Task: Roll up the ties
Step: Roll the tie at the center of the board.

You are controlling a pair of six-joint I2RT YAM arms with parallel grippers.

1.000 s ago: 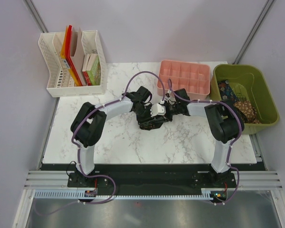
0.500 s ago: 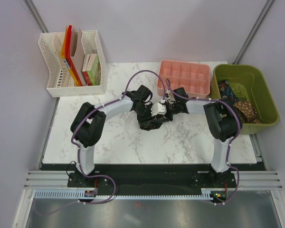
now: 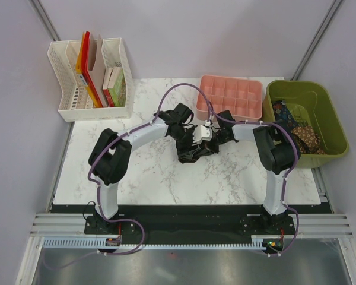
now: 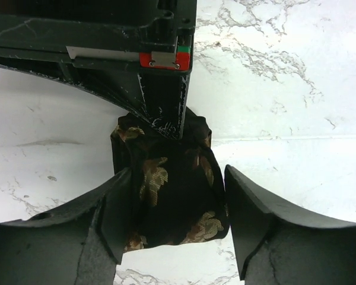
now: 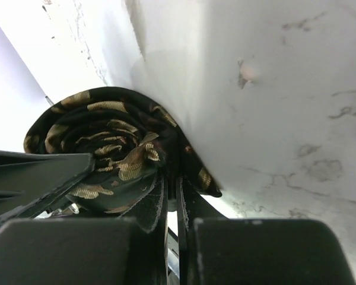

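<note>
Tie (image 4: 166,196), rolled, inside spread left pincer (image 4: 176,172); right pincer (image 5: 172,185) clamped on it

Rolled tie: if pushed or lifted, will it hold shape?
Probably floppy: the rolled tie is soft fabric in loose, uneven coils, so it likely unwinds unless pinched, as the right pincer seems to do. It looks light, and a push would likely squash it before it rolls.

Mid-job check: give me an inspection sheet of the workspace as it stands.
Surface: marble table, no spills seen.
Job's things: rolled tie at centre; more ties in green bin.
Clutter: pink tray, file rack along far edge.
Grippers: left gripper jaws open, straddling the roll; right gripper shut on it.
Cables: purple cable looped above arms, no snag seen.
Surroundings: pale walls; nothing else seen.
</note>
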